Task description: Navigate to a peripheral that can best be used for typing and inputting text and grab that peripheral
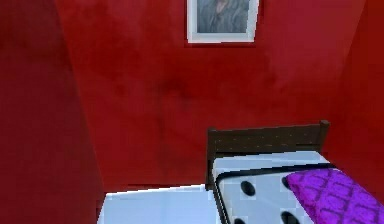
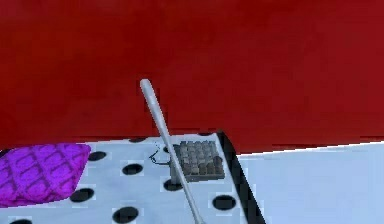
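Lying rightward on the spotted bed [image 2: 105, 178], the keyboard [image 2: 197, 160] is being crowded by a pale rod [image 2: 157, 120], which could deflect any reach; gripper state cannot be told.

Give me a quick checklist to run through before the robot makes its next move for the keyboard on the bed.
1. Target in sight: small grey rectangular keyboard lies flat on the white bedspread with black dots: ok.
2. Target near the bed's edge, at the arm side view's right: ok.
3. Path to the target free: thin pale grey rod slants across its left side: not ok.
4. Rod touching the keyboard: cannot tell.
5. Small dark wiry thing left of the keyboard identified: cannot tell.
6. Purple quilted pillow well apart from the keyboard: ok.
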Robot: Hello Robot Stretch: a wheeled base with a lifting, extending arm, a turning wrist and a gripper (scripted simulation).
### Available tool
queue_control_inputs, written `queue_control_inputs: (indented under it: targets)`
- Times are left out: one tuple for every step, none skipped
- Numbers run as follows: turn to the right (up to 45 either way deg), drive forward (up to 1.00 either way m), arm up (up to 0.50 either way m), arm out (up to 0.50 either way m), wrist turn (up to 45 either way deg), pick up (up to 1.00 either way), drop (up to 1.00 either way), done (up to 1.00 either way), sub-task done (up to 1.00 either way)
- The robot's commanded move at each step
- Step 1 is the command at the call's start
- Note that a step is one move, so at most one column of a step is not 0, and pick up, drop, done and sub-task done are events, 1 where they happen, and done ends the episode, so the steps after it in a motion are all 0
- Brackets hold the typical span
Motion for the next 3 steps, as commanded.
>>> queue_control_inputs:
  targets:
    - [0.0,0.0,0.02,0.0,0.0,0.0,0.0,0.0,0.0]
    - [0.0,0.0,0.0,0.48,0.0,0.0,0.0,0.0,0.0]
    - [0.0,0.0,0.0,0.0,45.0,0.0,0.0,0.0,0.0]
